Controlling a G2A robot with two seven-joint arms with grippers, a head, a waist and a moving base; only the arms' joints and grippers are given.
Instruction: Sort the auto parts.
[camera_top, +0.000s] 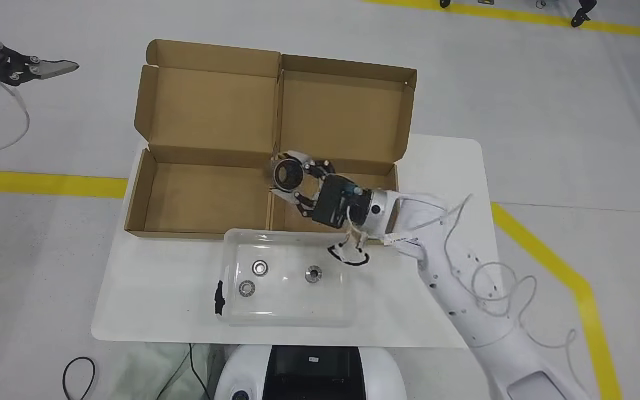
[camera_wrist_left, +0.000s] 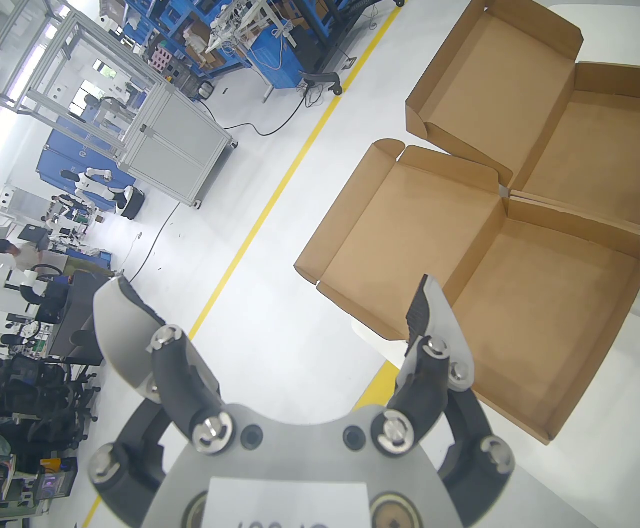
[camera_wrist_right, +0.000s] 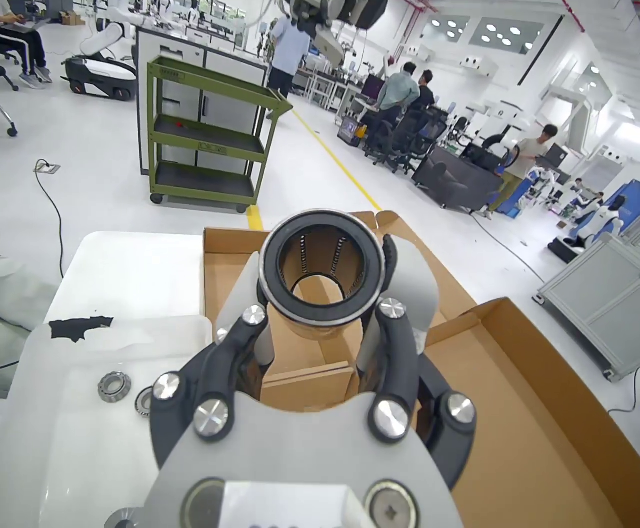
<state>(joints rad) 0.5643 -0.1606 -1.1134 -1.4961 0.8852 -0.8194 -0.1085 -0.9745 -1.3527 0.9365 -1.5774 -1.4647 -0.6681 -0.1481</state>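
- Two open cardboard boxes sit on the bench (camera_top: 440, 180) just behind the bin (camera_top: 290, 305). The left box (camera_top: 195, 197) and the right box (camera_top: 345, 115) stand side by side, and their walls meet beyond the bin's middle.
- The near walls of both boxes stand right along the bin's far wall, between the bin and the box trays.
- Inside the bin lie three small bearings (camera_top: 261, 266). Two are towards its left end and one is near the middle. A scrap of black tape (camera_top: 217, 297) sticks to its left rim.
- Your right pincer (camera_top: 292, 172) is pinching a black-rimmed bushing (camera_top: 290, 175) across its sides. It is held just past the bin's far wall, over the right box's tray.
- In the right wrist view the bushing (camera_wrist_right: 322, 272) sits between the fingers (camera_wrist_right: 410, 280) with its open bore facing the camera.
- Your left pincer (camera_top: 40, 68) is spread and holds nothing. It is well off to the bin's far left, out over the floor.
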